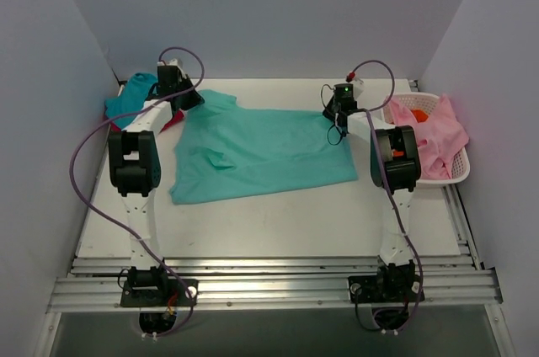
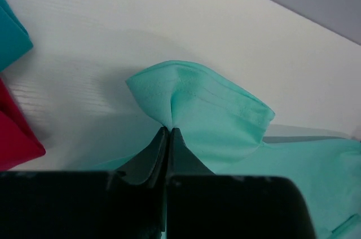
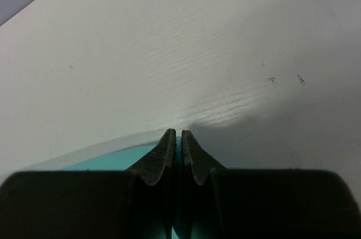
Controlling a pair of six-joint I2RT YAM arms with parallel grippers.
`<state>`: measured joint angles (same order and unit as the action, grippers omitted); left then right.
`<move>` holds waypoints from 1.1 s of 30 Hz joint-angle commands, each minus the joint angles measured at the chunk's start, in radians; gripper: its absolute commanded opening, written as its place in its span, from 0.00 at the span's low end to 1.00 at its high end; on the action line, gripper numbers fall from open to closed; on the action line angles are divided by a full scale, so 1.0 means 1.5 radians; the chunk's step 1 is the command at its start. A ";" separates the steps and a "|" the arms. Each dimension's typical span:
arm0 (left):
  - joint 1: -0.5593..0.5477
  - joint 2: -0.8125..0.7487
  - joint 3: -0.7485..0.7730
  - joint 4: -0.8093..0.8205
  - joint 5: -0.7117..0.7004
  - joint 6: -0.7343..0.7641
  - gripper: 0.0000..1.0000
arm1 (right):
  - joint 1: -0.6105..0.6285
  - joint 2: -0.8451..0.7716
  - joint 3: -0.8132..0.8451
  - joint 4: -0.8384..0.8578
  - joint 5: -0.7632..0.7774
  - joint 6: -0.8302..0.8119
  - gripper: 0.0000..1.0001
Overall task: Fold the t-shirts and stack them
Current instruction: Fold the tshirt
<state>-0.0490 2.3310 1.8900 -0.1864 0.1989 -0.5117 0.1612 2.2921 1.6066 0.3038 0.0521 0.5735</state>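
The mint-green t-shirt [image 1: 261, 151] lies spread across the middle of the desk [image 1: 295, 222]. The left pincer [image 2: 169, 130] is clamped on a bunched fold of its far-left sleeve, and the right pincer [image 3: 177, 135] is closed on its far-right edge. The other 2 shirts, a teal t-shirt [image 1: 130, 94] and a magenta-red t-shirt [image 2: 17, 137], lie at the far-left corner.

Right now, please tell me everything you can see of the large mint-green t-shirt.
The mint-green t-shirt is plain, soft cloth with short sleeves. It lies spread nearly flat on the white table, lightly wrinkled. The left hand is shut on its far left corner, where the cloth puckers into a raised fold. The right hand is shut on its far right edge. A teal shirt and a red shirt lie close beside the left corner.
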 commanded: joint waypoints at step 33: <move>-0.119 -0.758 -0.732 0.027 -0.194 0.005 0.16 | 0.062 -0.454 -0.433 -0.122 0.189 0.032 1.00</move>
<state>-0.2050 1.2953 0.8719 -0.1368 0.0380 -0.4683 0.2295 1.6894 1.0237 0.1978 0.1810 0.5644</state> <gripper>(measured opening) 0.105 0.745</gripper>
